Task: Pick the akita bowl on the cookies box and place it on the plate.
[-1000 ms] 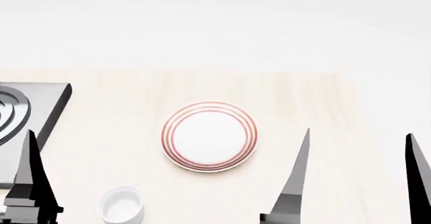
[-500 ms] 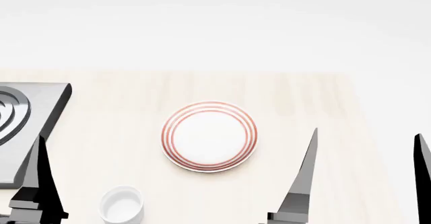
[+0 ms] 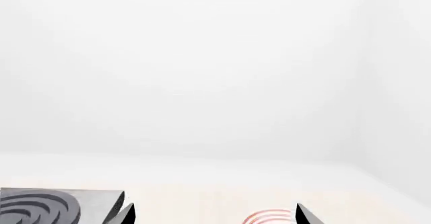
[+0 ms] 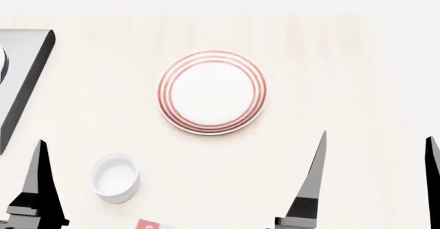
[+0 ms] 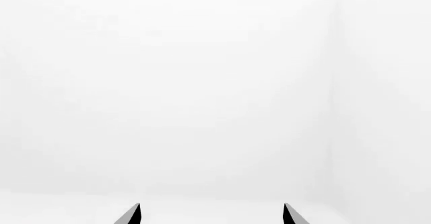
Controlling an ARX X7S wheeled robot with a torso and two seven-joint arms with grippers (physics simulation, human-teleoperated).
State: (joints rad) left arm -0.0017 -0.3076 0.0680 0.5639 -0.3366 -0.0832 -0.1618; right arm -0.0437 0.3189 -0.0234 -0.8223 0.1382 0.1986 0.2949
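View tilts down vs prior: plate (image 4: 212,93) shifts up-frame, red carton corner (image 4: 152,225) enters. Bowl unseen. Left gripper (image 3: 214,215), right gripper (image 4: 374,180) wide, empty.

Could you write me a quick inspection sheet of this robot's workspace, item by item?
Surface: pale wooden table.
Job's things: plate with nothing on it; a red corner at the head view's lower edge, perhaps the cookies box; akita bowl not in view.
Clutter: small white cup; grey stove at the table's left.
Grippers: left gripper and right gripper both open, holding nothing.
Cables: nothing seen.
Surroundings: plain white walls.
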